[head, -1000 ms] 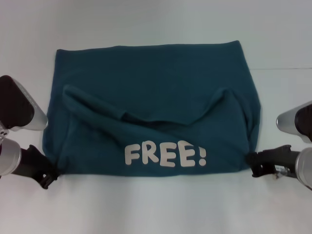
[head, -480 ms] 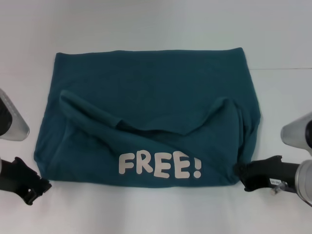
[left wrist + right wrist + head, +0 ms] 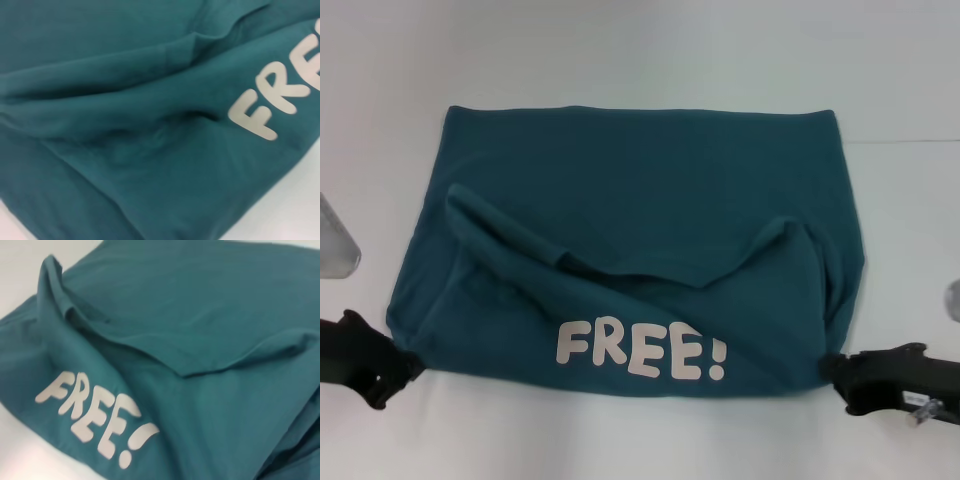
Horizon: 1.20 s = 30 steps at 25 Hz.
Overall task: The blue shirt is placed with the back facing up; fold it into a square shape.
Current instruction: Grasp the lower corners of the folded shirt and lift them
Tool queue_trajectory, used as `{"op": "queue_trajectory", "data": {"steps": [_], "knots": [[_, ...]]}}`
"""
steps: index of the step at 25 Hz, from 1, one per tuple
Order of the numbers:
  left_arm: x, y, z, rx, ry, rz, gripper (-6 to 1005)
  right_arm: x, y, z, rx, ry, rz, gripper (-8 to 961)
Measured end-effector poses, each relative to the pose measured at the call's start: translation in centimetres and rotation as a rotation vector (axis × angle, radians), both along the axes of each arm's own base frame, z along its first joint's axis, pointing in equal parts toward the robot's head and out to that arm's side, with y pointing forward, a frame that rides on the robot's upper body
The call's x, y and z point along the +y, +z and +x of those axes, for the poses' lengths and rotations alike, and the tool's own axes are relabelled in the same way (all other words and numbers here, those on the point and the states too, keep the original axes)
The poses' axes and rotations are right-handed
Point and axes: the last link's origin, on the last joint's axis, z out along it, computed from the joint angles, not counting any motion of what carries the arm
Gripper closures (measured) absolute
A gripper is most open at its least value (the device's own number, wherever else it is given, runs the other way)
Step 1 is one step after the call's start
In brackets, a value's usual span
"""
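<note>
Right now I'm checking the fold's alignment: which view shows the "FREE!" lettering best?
The head view: the whole lettering reads along the near edge of the blue shirt, between the left gripper and right gripper. The right wrist view shows it whole but slanted; the left wrist view cuts it off.

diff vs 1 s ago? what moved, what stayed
The left gripper and right gripper, each at a near corner of the blue shirt, drew back toward the robot and dragged the shirt along the table. The fold and the upturned FREE! lettering stayed as they were.
</note>
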Motion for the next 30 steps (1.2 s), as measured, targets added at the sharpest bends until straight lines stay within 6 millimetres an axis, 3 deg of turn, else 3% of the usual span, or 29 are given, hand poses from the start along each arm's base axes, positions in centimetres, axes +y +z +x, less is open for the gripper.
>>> {"op": "queue_trajectory", "data": {"steps": [9,14,20,30], "knots": [[1.6,-0.1,0.6,-0.005,-0.035,0.056,954,-0.2,0.7,0.2,0.003,-0.002,0.035,933],[2.6,-0.6,0.6,-0.003,-0.022,0.077,900,0.3,1.4,0.5,-0.001,-0.007,0.057,933],[3.0,-1.7,0.2,0.019,0.022,0.022,693,1.2,1.7,0.7,-0.002,-0.014,0.062,932],[3.0,-1.7,0.2,0.030,0.046,0.004,374,2.7,1.8,1.2,-0.005,-0.027,0.064,932]]}}
